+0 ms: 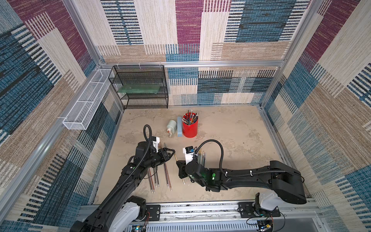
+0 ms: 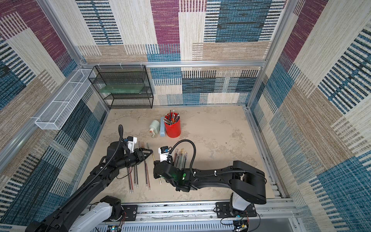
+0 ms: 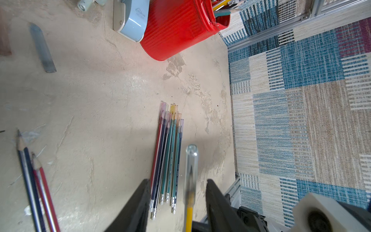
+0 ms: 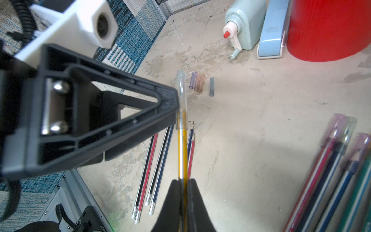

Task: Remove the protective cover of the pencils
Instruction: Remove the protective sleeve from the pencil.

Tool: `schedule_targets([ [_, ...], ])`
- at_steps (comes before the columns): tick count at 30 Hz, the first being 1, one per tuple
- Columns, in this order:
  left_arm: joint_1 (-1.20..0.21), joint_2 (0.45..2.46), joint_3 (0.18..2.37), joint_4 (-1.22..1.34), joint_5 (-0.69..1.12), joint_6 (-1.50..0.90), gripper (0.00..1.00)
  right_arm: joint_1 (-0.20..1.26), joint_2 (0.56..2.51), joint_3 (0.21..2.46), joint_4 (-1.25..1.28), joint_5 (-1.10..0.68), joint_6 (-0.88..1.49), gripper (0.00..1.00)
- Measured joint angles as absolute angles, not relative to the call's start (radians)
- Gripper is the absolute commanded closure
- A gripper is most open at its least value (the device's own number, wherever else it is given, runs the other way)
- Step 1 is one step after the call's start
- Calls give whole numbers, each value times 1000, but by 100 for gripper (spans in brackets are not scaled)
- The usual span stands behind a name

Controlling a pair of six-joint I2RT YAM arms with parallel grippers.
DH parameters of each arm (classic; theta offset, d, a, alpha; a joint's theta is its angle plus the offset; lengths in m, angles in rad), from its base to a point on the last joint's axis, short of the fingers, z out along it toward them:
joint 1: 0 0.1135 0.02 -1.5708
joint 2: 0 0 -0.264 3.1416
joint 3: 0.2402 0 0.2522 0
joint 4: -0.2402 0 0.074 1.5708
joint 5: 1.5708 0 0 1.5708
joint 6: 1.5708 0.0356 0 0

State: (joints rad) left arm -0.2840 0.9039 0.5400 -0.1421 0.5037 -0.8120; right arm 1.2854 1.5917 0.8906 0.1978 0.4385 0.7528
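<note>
Right gripper (image 4: pixel 183 181) is clamped on the shaft of a yellow pencil (image 4: pixel 183 152) whose tip wears a clear cover (image 4: pixel 181 94). Its arm reaches in low from the table's near edge. Left gripper (image 3: pixel 177 180) meets it from the opposite side, its fingers (image 3: pixel 214 200) straddling that cover with a gap on each side, so nothing is gripped. Bare pencils (image 4: pixel 148 170) lie in pairs under the left arm. Capped pencils (image 3: pixel 167 156) lie bunched beside the right wrist, their print too small to read. A few loose covers (image 4: pixel 197 83) lie beyond. Farther off are a crank sharpener (image 4: pixel 244 24), a blue stapler (image 3: pixel 131 20) with an embossed mark too blurred to read, and a red cup (image 1: pixel 190 125) full of pencils. The table (image 1: pixel 230 140) is mottled beige. A black mesh shelf (image 1: pixel 140 86) stands at the back wall and a white mesh tray (image 1: pixel 86 102) on the side wall, both walls patchwork carpet.
</note>
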Motion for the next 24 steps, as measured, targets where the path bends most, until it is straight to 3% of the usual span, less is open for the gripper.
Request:
schedule_targets([
  [11, -291, 940, 556, -104, 503, -815, 77, 1301, 1589, 891, 199, 450, 738, 99],
  [15, -295, 934, 553, -101, 503, -815, 78, 1301, 1589, 897, 197, 452, 735, 99],
  [20, -295, 934, 553, -101, 503, -815, 67, 1301, 1593, 904, 197, 453, 732, 99],
  [24, -297, 934, 553, -101, 506, -815, 76, 1298, 1595, 921, 196, 452, 732, 99],
])
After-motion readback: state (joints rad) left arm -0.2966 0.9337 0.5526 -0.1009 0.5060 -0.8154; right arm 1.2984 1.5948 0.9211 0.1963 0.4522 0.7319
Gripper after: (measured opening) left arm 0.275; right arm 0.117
